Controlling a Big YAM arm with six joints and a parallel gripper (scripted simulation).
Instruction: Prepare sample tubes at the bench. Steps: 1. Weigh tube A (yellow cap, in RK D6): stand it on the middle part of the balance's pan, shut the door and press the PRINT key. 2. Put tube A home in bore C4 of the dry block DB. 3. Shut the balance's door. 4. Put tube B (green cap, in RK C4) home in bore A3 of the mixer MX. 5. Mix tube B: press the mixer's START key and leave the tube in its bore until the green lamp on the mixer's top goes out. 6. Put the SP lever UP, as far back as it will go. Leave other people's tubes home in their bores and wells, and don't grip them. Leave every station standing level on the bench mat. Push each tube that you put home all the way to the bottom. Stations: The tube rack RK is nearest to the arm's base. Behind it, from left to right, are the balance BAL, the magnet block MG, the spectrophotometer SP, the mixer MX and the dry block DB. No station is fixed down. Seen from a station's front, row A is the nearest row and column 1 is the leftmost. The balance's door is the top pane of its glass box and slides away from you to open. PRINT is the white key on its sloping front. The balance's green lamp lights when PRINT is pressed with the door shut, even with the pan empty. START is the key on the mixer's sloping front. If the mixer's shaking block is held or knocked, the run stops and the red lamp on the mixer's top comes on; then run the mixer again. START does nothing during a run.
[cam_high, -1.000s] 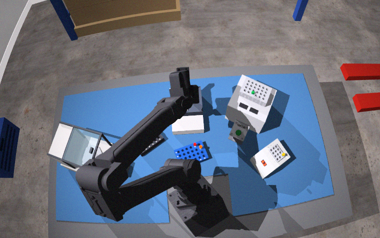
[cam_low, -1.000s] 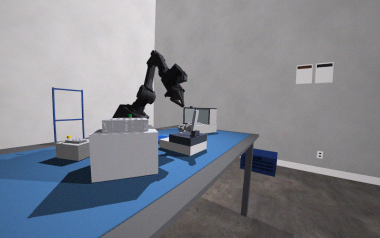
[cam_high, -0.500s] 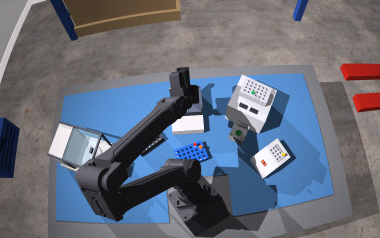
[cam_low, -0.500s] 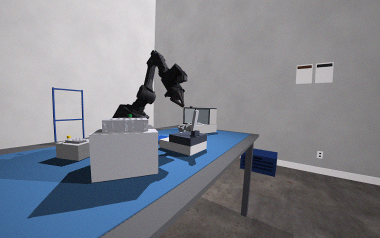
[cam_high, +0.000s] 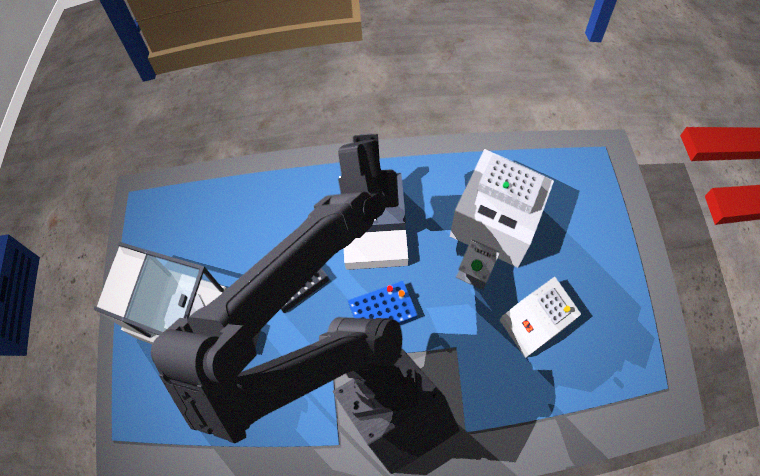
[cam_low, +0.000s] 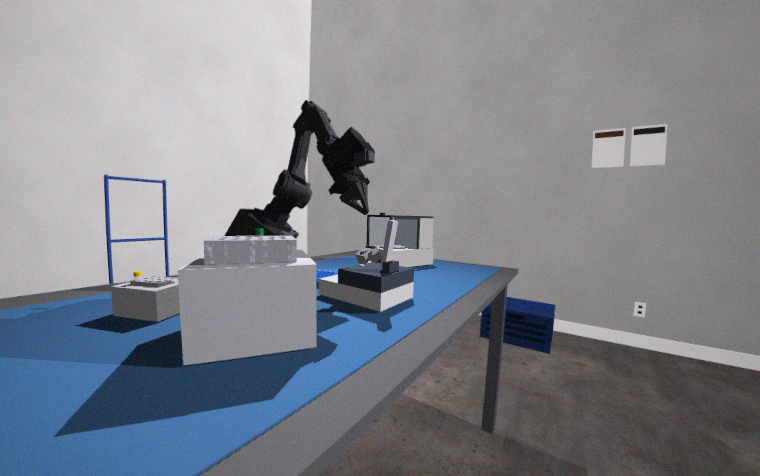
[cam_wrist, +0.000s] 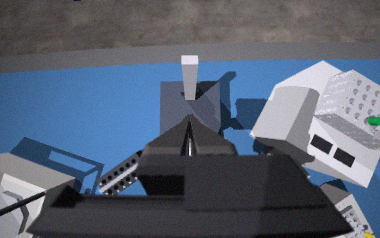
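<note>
Apparently the lever (cam_low: 390, 241) (cam_wrist: 189, 80) stands nearly upright on its dark-topped machine (cam_high: 375, 247) (cam_low: 367, 280) (cam_wrist: 171, 105), just beyond the pincer (cam_high: 364, 165) (cam_low: 366, 210) (cam_wrist: 189, 119) toward the bench's far edge. The pincer is closed on nothing, its tips above and nearer the arm's base. Any further push should go backward; nothing seems to block it. The mixer (cam_high: 507, 235) (cam_low: 246, 313) (cam_wrist: 290, 112), with the green-capped tube (cam_high: 505, 184) (cam_low: 259, 230) (cam_wrist: 374, 121), sits to the right.

Gripper (cam_high: 387, 193) (cam_low: 367, 213) (cam_wrist: 189, 119): dark, dull, looks like hard plastic or metal. Mat (cam_high: 235, 196) (cam_low: 392, 330) (cam_wrist: 100, 95): blue, flat, smooth. Balance door (cam_high: 162, 283): see-through, like glass, bit shiny. Mixer (cam_high: 521, 235) (cam_low: 246, 313) (cam_wrist: 292, 115): white, smooth, like plastic. Floor (cam_high: 448, 84) (cam_low: 532, 426) (cam_wrist: 200, 25): grey, blotchy, like rough stone. Big tray (cam_high: 258, 42): brown, like wood.
</note>
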